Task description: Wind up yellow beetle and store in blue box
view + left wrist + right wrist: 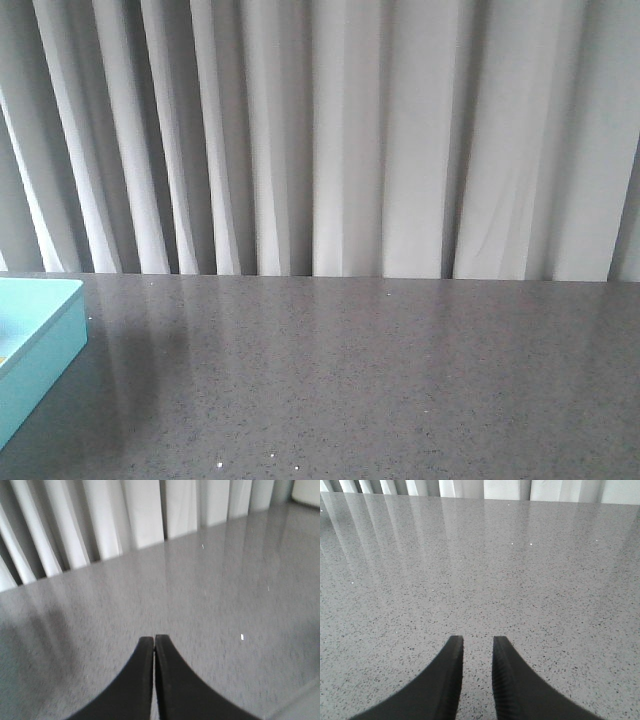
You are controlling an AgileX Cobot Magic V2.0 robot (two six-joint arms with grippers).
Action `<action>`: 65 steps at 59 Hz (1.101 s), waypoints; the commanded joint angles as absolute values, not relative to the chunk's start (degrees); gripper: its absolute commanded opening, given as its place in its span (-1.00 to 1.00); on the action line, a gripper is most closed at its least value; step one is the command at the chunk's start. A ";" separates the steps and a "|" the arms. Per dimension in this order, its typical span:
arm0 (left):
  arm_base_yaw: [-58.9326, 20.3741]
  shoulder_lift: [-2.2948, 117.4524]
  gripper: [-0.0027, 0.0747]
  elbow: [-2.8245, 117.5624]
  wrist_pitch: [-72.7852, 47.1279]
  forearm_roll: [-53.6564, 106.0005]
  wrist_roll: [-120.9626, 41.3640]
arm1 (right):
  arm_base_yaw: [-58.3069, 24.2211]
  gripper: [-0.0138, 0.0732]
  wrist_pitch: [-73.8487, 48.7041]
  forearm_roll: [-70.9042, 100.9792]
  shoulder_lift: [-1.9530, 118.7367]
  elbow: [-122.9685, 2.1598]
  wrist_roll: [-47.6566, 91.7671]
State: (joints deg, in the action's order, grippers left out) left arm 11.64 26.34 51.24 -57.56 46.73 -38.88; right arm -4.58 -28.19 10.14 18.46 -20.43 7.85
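Item: blue box (38,345). Light turquoise, rectangular, plain smooth sides and a thin rim. Location: far left of the worktop (360,380) in the front view, cut off by the picture's left edge; only one corner and part of the inside show. A small yellowish patch lies at the picture's left edge inside the box; what it is cannot be told.

Item: yellow beetle. Not seen in any of the three views.

Item: left claw (154,641). Two black curved fingers (135,680), tips pressed together with only a hairline seam between them; nothing pinched. It hangs above bare worktop. The left wrist view is slightly blurred.

Item: right claw (477,642). Two black fingers (512,680) with ribbed inner faces, tips apart by a narrow gap, holding nothing. Speckled surface shows through the gap.

Item: worktop. Dark grey stone-like surface with fine pale speckles, glossy enough to carry reflected vertical stripes.

Item: curtain (340,140). Pale grey-white, hanging in vertical folds, filling the background behind the worktop's far edge in the front view and seen along the far edge in both wrist views.
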 commanded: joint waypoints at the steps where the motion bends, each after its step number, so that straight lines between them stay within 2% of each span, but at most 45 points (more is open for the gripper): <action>1: 11.32 24.17 -0.95 47.81 -46.13 54.04 -39.73 | -4.30 -0.31 -24.34 10.78 18.87 -21.91 8.14; 17: 11.32 23.12 -0.95 41.18 -41.34 49.29 -40.32 | -4.30 -0.31 -24.34 10.78 18.87 -21.91 8.14; 33: 11.25 21.37 -0.95 25.11 -29.70 48.28 -47.41 | -4.30 -0.31 -24.41 10.85 18.87 -21.91 8.14; 41: 8.54 16.25 -0.95 15.23 -18.84 48.27 -50.86 | -4.30 -0.31 -24.33 10.83 18.87 -21.91 8.14; 51: 2.73 4.39 -0.95 4.07 -5.89 48.21 -51.68 | -4.30 -0.31 -24.34 10.84 18.87 -21.91 8.14; 58: 1.72 -1.68 -0.95 -0.97 -1.47 48.08 -51.74 | -4.30 -0.31 -24.34 10.84 18.87 -21.91 8.14; 65: 1.72 -1.02 -0.95 -0.66 -1.97 43.17 -52.16 | -4.30 -0.31 -24.56 10.84 18.87 -21.91 8.14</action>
